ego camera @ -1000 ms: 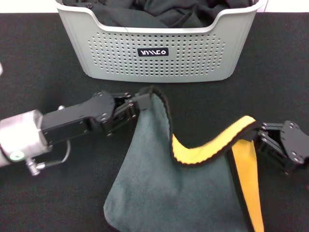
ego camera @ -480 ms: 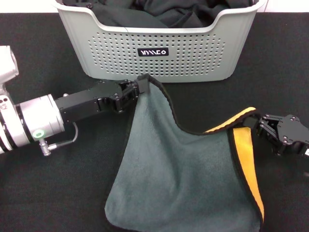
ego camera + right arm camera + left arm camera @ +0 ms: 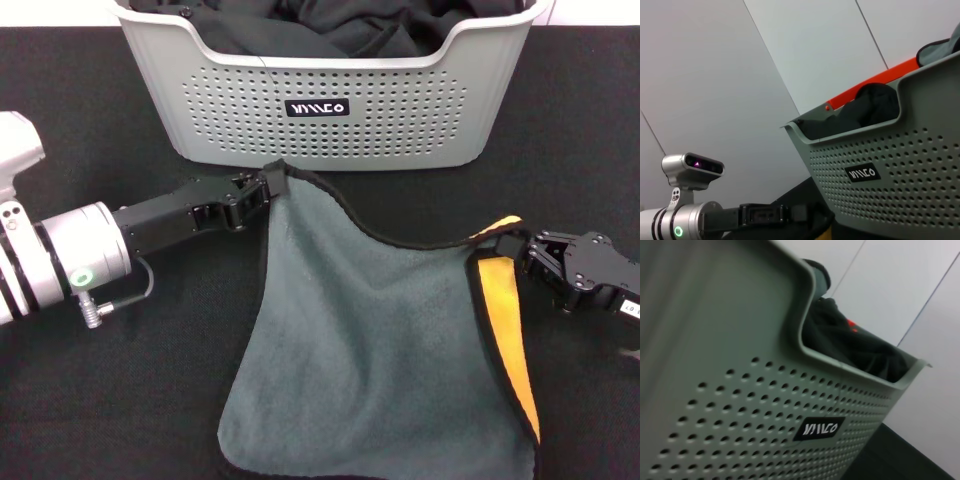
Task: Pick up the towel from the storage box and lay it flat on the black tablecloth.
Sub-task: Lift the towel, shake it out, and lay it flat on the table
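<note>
Nearest me, the towel [image 3: 370, 340] lies grey-green face up on the black tablecloth [image 3: 90, 400], its near part already spread, its right edge folded over to show a yellow-orange strip; my left tool [image 3: 268, 186] is clamped on the far left corner, close in front of the storage box [image 3: 330, 110]; my right tool [image 3: 522, 252] is clamped on the far right corner, well apart from the left, so the far edge hangs between them in a shallow sag. I judge the task mostly done: the towel is out of the box and over the cloth; what is left is to lower the two held corners, flatten the turned-over right edge and let go. Farther off, the box stands on the tablecloth with dark cloths [image 3: 330, 25] heaped inside; I cannot count those. By count: one towel, one box, one tablecloth, two tools.
</note>
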`<action>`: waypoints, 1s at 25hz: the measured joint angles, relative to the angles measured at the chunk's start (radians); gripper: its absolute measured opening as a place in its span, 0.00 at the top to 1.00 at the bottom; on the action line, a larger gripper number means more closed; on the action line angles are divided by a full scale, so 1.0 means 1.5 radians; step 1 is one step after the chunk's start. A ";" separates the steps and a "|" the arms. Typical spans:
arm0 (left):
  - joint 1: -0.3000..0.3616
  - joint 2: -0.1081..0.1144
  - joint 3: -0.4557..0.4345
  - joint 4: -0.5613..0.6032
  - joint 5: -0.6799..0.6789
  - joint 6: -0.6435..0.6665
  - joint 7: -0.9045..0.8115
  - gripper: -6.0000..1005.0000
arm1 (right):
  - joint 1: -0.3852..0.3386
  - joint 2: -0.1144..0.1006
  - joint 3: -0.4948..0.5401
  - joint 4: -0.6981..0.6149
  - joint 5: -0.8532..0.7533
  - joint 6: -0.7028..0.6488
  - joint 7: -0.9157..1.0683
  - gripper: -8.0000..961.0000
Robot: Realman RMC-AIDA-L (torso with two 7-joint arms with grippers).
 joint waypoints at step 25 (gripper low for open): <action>-0.021 -0.006 -0.004 -0.015 -0.007 -0.057 0.085 0.97 | 0.034 -0.002 0.001 -0.004 0.016 -0.097 0.112 0.98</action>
